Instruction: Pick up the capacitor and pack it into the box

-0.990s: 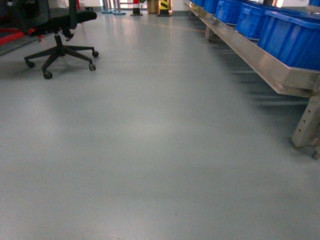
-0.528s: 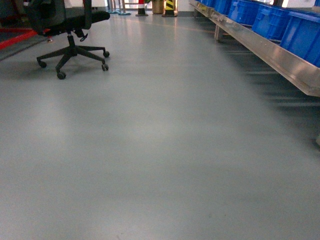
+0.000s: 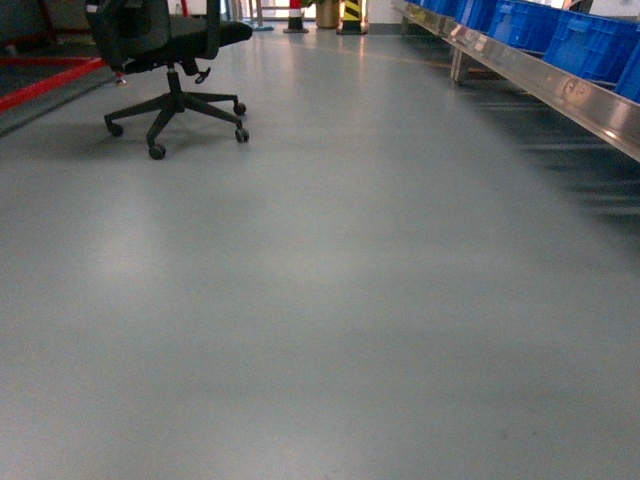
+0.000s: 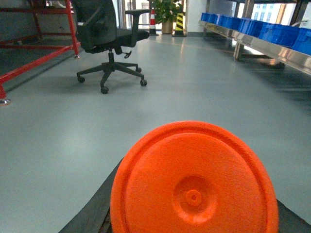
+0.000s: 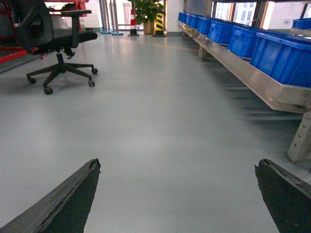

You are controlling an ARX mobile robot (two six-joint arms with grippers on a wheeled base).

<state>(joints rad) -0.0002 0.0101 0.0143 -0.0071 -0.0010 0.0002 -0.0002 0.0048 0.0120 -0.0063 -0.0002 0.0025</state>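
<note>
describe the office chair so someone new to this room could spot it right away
Start from the open grey floor, with the steel bench of blue bins along its right side. Opposite, far left, stands the office chair: black, on a five-legged wheeled base, the only seat there.

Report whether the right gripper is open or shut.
Open. In the right wrist view the right gripper has its two dark fingers far apart at the frame's lower corners, with only bare grey floor between them.

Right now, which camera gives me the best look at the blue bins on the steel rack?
The right wrist view: the blue bins stand large along the steel rack, a whole row showing. The head view catches only their cropped lower edges at the top right. The left wrist view shows them small and far off.
</note>
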